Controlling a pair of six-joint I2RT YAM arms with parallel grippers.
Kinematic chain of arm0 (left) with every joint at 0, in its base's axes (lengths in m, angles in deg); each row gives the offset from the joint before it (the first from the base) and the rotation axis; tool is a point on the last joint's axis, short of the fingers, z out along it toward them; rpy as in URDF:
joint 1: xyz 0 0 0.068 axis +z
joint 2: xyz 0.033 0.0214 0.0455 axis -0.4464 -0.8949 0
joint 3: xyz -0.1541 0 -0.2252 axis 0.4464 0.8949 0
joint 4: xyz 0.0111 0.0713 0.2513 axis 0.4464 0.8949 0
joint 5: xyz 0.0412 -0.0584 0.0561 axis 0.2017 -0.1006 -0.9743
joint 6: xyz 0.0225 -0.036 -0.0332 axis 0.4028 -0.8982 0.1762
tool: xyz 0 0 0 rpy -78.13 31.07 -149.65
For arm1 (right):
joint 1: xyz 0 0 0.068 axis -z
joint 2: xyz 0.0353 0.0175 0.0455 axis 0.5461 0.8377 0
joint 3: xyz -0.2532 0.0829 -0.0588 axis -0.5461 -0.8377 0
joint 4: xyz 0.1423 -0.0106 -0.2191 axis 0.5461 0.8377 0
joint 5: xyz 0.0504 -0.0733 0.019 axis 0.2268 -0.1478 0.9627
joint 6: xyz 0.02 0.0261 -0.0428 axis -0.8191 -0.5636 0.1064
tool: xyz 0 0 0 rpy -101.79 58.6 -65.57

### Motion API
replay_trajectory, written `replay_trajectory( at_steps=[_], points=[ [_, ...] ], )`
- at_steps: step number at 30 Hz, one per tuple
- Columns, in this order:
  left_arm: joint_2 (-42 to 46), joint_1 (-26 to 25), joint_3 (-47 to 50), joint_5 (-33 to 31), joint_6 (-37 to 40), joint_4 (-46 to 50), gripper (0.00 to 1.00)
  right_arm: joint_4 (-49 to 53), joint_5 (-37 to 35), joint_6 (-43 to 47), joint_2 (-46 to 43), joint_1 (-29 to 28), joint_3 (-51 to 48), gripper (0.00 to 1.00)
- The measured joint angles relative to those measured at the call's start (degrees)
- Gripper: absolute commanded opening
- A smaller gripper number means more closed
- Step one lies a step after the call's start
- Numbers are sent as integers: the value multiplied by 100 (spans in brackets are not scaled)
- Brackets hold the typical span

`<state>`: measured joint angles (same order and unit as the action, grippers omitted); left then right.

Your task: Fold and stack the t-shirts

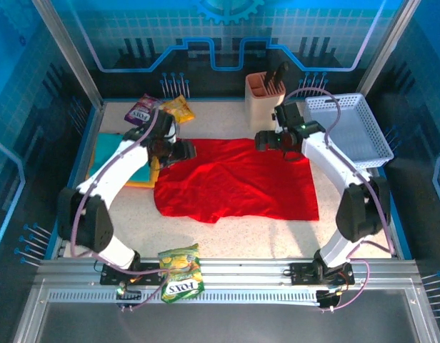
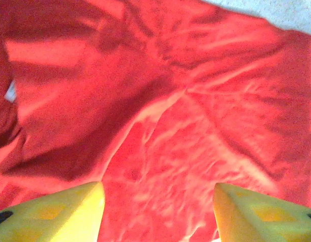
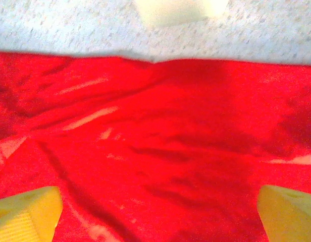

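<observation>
A large bright red t-shirt [image 1: 238, 182] lies spread flat across the middle of the table. A folded teal t-shirt [image 1: 109, 153] lies at its left, with an orange-yellow one [image 1: 150, 174] showing under the teal one's near edge. My left gripper [image 1: 182, 151] hovers over the red shirt's far left corner. In the left wrist view the left gripper [image 2: 158, 185] is open, with wrinkled red cloth [image 2: 160, 101] below the yellow fingertips [image 2: 90, 194]. My right gripper [image 1: 265, 140] is over the shirt's far edge. In the right wrist view the right gripper [image 3: 158, 189] stands wide open above the red cloth [image 3: 160, 126], holding nothing.
A beige holder [image 1: 265, 96] stands at the back and shows again [image 3: 180, 10] just past the shirt's far hem. A white basket [image 1: 356, 128] sits at the back right. Snack packets lie at the back left [image 1: 163, 108] and on the front rail [image 1: 181, 271].
</observation>
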<state>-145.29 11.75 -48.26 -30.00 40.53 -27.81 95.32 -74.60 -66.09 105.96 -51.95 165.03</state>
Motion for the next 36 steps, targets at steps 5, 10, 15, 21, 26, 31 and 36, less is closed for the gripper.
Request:
replay_trajectory(
  at_steps=[5, 10, 15, 21, 26, 31, 36],
  points=[
    [1217, -4, 2083, 4, -531, -37, 47, -444, 275, -111, -459, -116, -1390, 100],
    [2374, -33, 3517, -20, -1161, 9, 44, -597, 411, -271, -472, -330, -2006, 100],
    [2769, -52, 3985, -42, -1611, -109, 45, -789, 442, -476, -470, -363, -2015, 100],
    [2175, -52, 4070, -92, -1759, -527, 45, -791, 428, -595, -470, -363, -1915, 100],
    [1716, -59, 4072, -164, -1755, -833, 41, -785, 431, -632, -470, -363, -1862, 99],
    [1471, -74, 3877, -293, -1735, -892, 36, -776, 415, -649, -470, -363, -1858, 99],
    [1314, -74, 3626, -437, -1687, -1034, 35, -745, 413, -673, -470, -363, -1858, 98]
  ],
)
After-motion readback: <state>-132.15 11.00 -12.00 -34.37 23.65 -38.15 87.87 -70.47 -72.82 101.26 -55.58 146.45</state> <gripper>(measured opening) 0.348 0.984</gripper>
